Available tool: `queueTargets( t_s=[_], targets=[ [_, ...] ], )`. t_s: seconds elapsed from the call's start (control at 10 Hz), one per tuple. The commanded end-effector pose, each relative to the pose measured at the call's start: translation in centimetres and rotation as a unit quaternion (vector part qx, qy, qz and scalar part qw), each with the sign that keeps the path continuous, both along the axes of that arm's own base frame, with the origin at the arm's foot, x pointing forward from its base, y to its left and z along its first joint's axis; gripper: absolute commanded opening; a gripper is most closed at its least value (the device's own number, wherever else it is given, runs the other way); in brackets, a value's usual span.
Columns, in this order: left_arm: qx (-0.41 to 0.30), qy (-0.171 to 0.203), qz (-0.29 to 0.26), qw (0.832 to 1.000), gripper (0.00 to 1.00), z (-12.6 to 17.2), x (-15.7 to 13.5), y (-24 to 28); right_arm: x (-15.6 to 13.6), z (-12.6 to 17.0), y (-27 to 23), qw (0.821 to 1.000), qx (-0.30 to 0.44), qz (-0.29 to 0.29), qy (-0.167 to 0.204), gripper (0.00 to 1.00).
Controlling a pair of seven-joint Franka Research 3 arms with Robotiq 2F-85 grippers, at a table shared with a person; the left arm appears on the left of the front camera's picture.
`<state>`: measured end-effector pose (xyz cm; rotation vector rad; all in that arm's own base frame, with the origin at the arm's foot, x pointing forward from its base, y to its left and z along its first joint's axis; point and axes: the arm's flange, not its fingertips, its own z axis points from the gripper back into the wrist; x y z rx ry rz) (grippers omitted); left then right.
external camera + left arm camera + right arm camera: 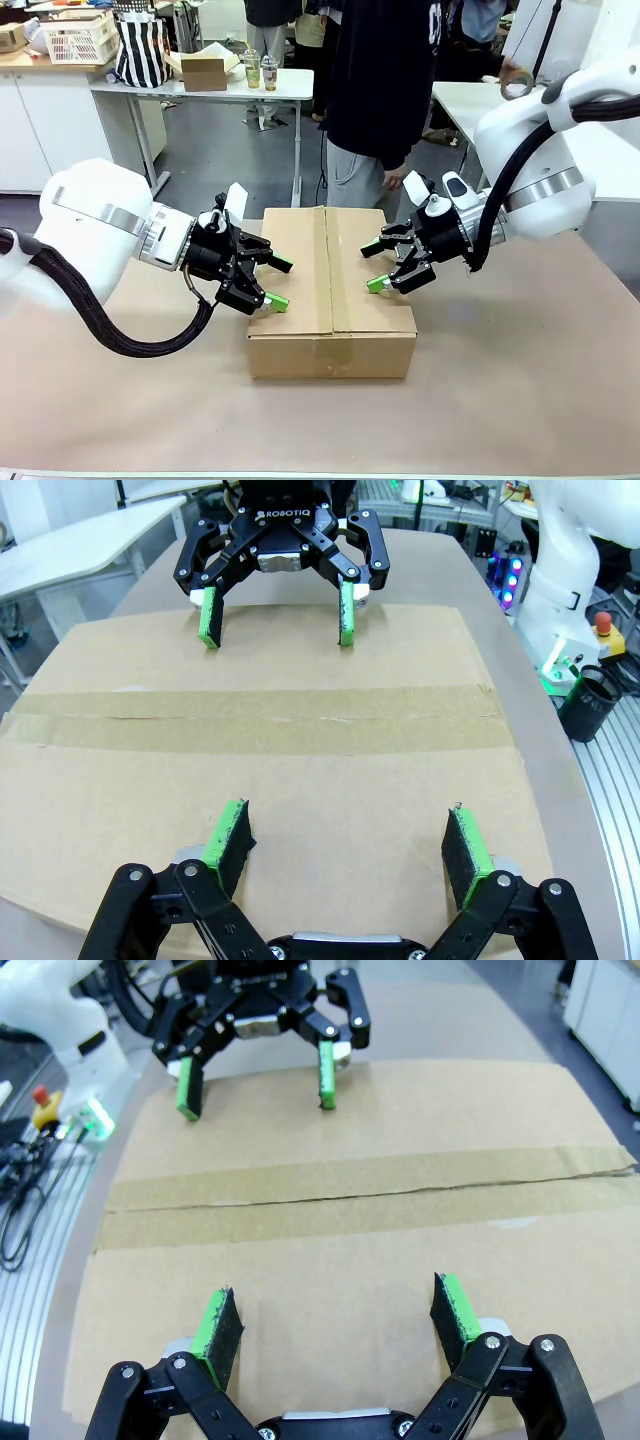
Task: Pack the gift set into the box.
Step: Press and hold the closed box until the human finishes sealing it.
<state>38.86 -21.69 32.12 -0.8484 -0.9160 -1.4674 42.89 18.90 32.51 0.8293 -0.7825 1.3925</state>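
One brown corrugated carton (331,290) sits in the middle of the table (520,370), its flaps folded shut and a single strip of tan tape (260,718) running along the centre seam. The gift set itself cannot be seen with the flaps closed. Two grippers work at the carton, one on each side, facing each other across the taped seam.

The left gripper (276,283) comes in from the left edge of the carton. Its jaws are spread wide and hold nothing; in the left wrist view the two green pads (228,840) stand well apart over the near flap, their tips at or just above the cardboard, and whether they actually touch it cannot be told. The right gripper (374,267) reaches in from the right edge, also spread wide and holding nothing. In the right wrist view its own two pads (216,1328) hang over the flap on its side of the seam, again close to the surface with contact unclear. Each wrist view shows the other gripper at the far edge of the carton top, pads pointing down at the cardboard.

One person in a dark top and grey trousers (375,100) stands just behind the carton at the far side of the table. Farther back, one white table (215,88) carries a small cardboard box (205,70), two drink cups (260,70) and a striped bag (142,48).
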Motion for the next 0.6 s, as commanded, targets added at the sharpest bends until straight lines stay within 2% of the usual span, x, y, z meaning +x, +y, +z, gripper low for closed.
queueTargets(
  t_s=[0.0, 0.5],
  targets=[
    [-0.002, -0.002, -0.002, 1.0, 1.0, -0.08, -0.07, 0.05, -0.2, -0.22, 0.08, 1.0, -0.004, -0.002, 0.0, 1.0],
    [-0.002, -0.002, -0.002, 1.0, 1.0, -0.08, -0.07, 0.05, -0.2, -0.22, 0.08, 1.0, -0.004, -0.002, 0.0, 1.0]
  ],
)
